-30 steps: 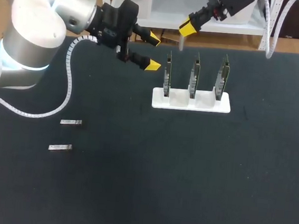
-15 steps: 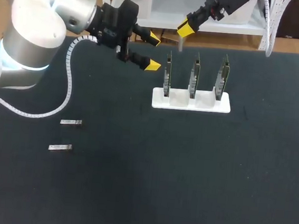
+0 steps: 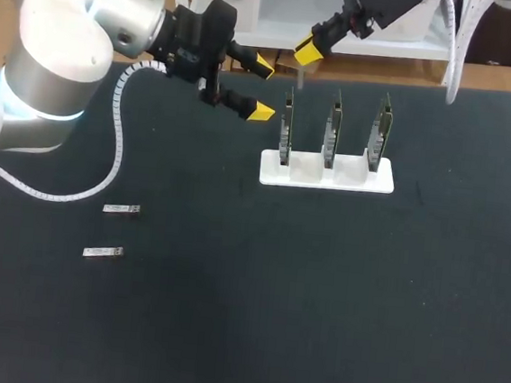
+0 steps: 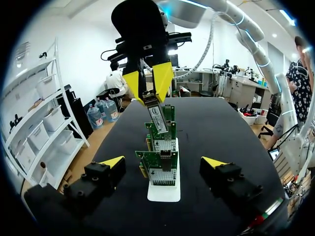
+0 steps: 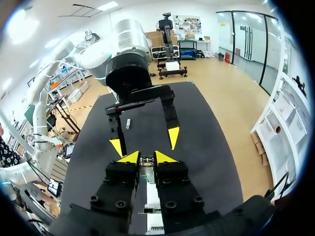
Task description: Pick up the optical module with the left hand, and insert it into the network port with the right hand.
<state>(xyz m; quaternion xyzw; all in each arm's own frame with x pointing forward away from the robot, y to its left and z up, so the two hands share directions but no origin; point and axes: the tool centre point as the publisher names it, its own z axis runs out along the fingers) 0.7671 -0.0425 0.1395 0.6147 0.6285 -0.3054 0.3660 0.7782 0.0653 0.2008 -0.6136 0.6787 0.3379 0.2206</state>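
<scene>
Fingers of the right gripper [image 5: 146,157] are closed narrowly on the optical module [image 4: 155,117], one yellow tip against each side. The module's silver body sticks out past the tips and slants down toward the row of cards. In the head view this gripper is raised near the far edge of the worktop [image 3: 317,306], above the left end of the row, and the module is apart from the cards. The left gripper [image 3: 263,89] stands just to the left of the leftmost card, its jaws spread wide with nothing between them, and its fingers point along the row. Three green network cards [image 3: 333,127] stand upright, side by side and apart, in a white holder [image 3: 326,175]. The holder sits near the far edge of the worktop, a little right of the middle. In the left wrist view the nearest card shows a metal network port [image 4: 161,174] facing the open fingers. Two loose modules [image 3: 121,207] lie flat toward the left edge of the worktop, near each other and well apart from the holder and from both grippers.
</scene>
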